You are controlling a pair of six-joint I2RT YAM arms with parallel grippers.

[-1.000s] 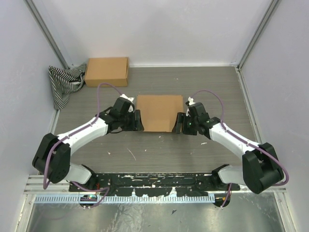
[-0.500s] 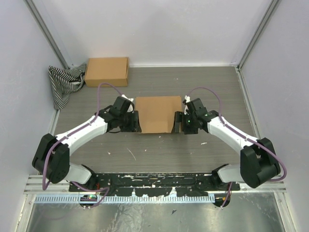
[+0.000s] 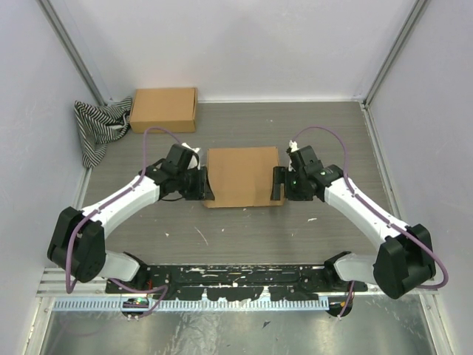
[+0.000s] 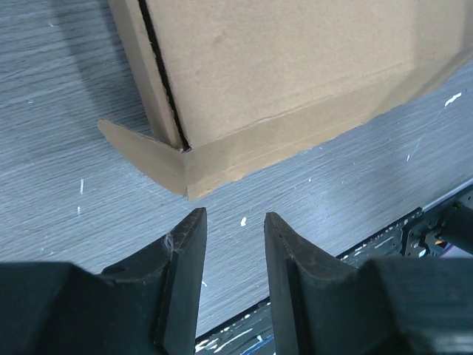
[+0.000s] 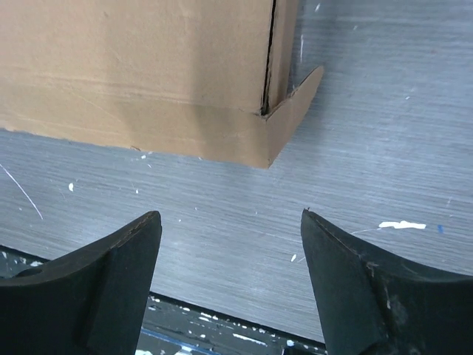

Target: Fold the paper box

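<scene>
The left hand (image 4: 235,215) has its two dark fingers apart with a narrow gap, and nothing is between them; it grips nothing. Its fingertips point at the near left corner of the paper box (image 4: 295,66) and stand just beside it, with a small strip of grey bench (image 4: 66,185) showing between the tips and the cardboard. At this corner a little triangular flap (image 4: 144,151) sticks out sideways and stands up off the bench, and a dark slit runs up along the left edge of the box. The right hand (image 5: 229,214) is opened wide and is also empty. It faces the near right corner of the box, where a similar flap (image 5: 295,100) sticks out to the right, beside another dark slit. From the top view the box lies flat in the middle of the bench, between the two hands, its edges parallel to the bench edges. A band of bench surface lies between the near edge of the box and the arm bases, and another band between its far edge and the back wall. A second cardboard box (image 3: 163,109) stands in the far left corner, well apart, touching a striped cloth (image 3: 100,127) by the left wall.
</scene>
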